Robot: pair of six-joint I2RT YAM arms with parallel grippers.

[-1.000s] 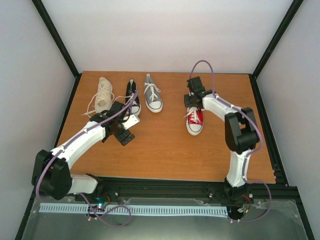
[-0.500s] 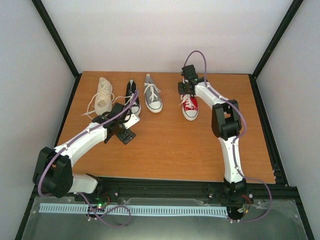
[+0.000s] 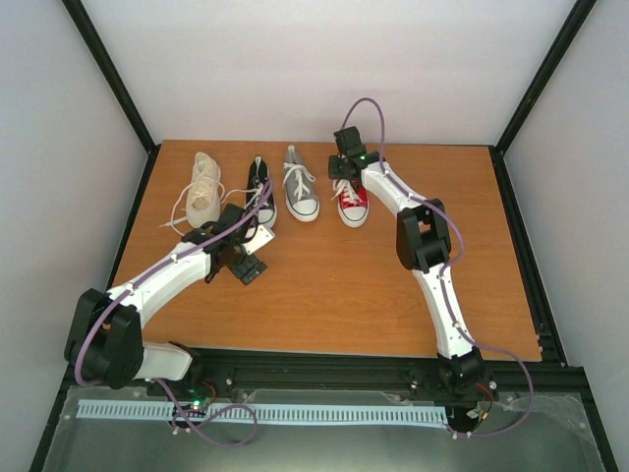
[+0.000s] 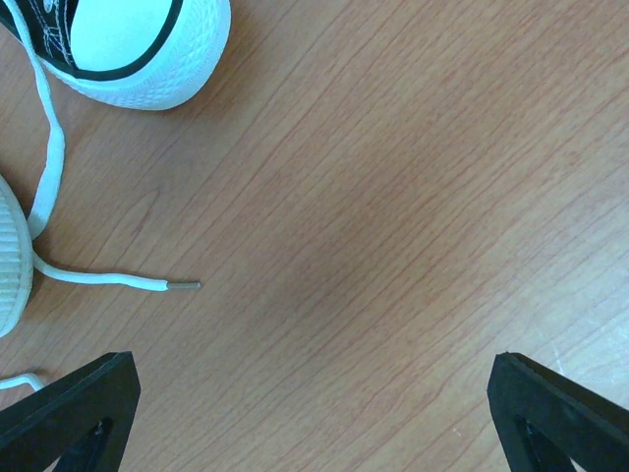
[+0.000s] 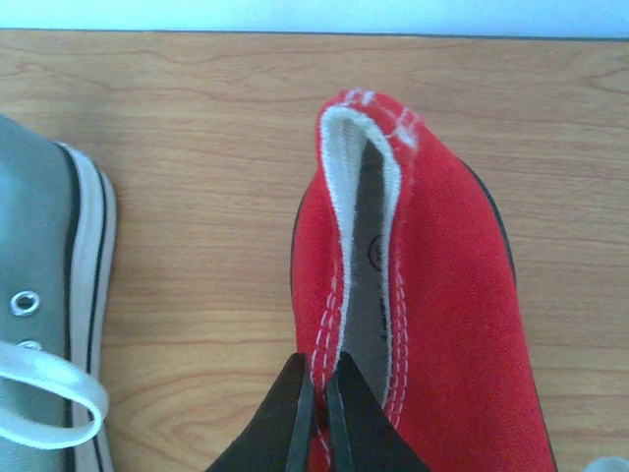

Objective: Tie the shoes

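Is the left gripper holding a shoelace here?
No, the left gripper stands open above the table, the nearest lace lying untouched.

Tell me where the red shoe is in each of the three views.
Top external: red shoe, rightmost of the four in the far row.
Left wrist: not in it.
Right wrist: red shoe fills the centre and right, heel end at the top.
Shared landmark: grey shoe, directly left of it in both.
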